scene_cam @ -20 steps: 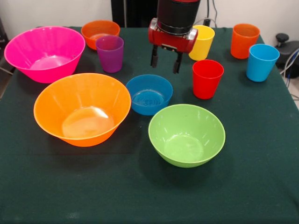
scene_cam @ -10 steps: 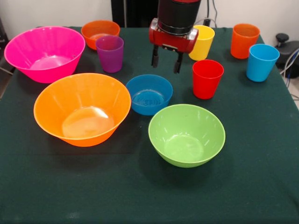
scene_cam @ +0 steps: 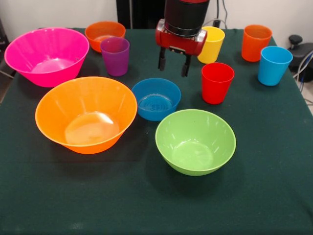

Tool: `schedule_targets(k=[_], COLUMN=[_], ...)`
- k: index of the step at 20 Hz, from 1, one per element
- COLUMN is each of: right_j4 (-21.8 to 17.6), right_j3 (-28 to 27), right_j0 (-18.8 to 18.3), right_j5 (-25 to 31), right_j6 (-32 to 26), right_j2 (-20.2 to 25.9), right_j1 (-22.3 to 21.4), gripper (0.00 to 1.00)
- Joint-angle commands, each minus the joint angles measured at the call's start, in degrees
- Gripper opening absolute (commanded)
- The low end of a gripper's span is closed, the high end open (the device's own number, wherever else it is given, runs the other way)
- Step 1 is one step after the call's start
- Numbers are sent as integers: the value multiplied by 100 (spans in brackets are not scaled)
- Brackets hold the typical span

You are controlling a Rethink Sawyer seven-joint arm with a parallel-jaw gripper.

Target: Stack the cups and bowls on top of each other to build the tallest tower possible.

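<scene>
A dark green cloth covers the bench (scene_cam: 146,205), its near half bare. Nearest stands the medium green bowl (scene_cam: 195,141), upright; left of it, the large orange bowl (scene_cam: 86,114); between and just behind them, the small blue bowl (scene_cam: 156,98). Farther back: the large pink bowl (scene_cam: 47,55) at left, the purple cup (scene_cam: 115,56), the red cup (scene_cam: 217,82), and the light blue cup (scene_cam: 274,65) at right. At the far edge sit the small orange bowl (scene_cam: 104,34), yellow cup (scene_cam: 211,44) and orange cup (scene_cam: 256,42). The claw (scene_cam: 173,63) hangs above the cloth behind the blue bowl, fingers apart, empty. Nothing is stacked. A pale wall closes the room behind.
</scene>
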Motion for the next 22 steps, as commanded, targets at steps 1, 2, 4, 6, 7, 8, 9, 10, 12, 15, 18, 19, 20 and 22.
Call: schedule_targets(k=[1, 2, 4, 6, 7, 8, 9, 10, 12, 15, 18, 19, 20, 22], right_j4=[57, 57, 58, 60, 62, 64, 65, 67, 73, 108, 160, 177, 194, 212], right_j3=[201, 206, 192, 196, 192, 192, 183, 180, 165, 135, 201, 257, 313, 465], right_j0=[-31, -28, -28, -25, -17, -10, 1, 7, 22, 67, 114, 127, 139, 156], right_j5=[304, 304, 312, 315, 321, 328, 339, 342, 353, 428, 479, 477, 476, 367], right_j6=[255, 258, 255, 258, 263, 268, 275, 281, 297, 339, 411, 435, 460, 519], right_j2=[542, 540, 539, 539, 537, 535, 527, 526, 518, 507, 496, 489, 482, 471], right_j1=[89, 82, 89, 86, 89, 85, 85, 87, 99, 83, -12, -63, -115, -196], gripper=[100, 100, 100, 100, 100, 100, 100, 100, 100, 100, 100, 100, 100, 100])
